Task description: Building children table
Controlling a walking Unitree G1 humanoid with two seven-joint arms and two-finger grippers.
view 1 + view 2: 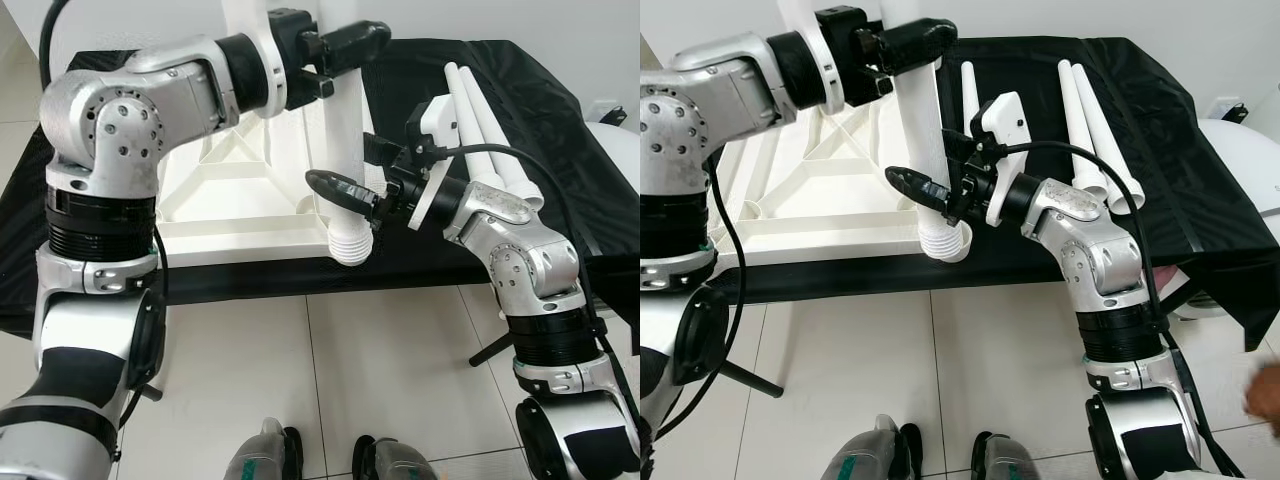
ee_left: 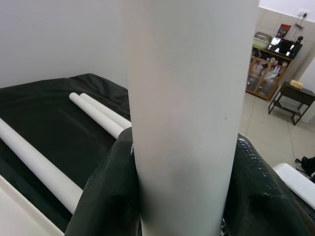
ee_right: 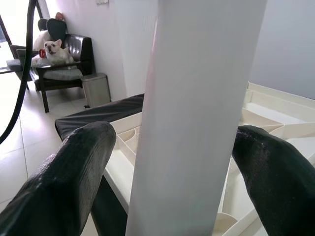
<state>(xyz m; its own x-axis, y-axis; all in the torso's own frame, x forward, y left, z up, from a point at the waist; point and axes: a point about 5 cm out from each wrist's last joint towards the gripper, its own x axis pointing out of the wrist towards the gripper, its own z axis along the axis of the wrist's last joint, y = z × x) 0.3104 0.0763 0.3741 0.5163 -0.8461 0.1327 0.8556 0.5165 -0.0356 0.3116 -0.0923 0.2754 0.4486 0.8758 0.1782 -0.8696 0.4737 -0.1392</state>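
A white table top (image 1: 235,200) lies upside down on a black cloth (image 1: 1140,200). A white table leg (image 1: 340,130) is held upright at its near corner, with the ribbed end (image 1: 350,245) in the air above the corner socket at the front edge. High up on that leg, my left gripper (image 1: 335,50) is shut, its fingers (image 2: 103,196) pressed against both sides. Lower down, just above the ribbed end, my right gripper (image 1: 345,190) straddles the leg. There, one finger (image 3: 275,172) touches the leg and the other finger (image 3: 69,182) stands a little off it.
Three spare white legs lie on the cloth: two (image 1: 1085,120) to the right, one (image 1: 970,95) behind the right gripper. White tiled floor (image 1: 400,360) runs in front, with my feet (image 1: 320,455) below. A white rounded object (image 1: 1250,160) sits at the far right.
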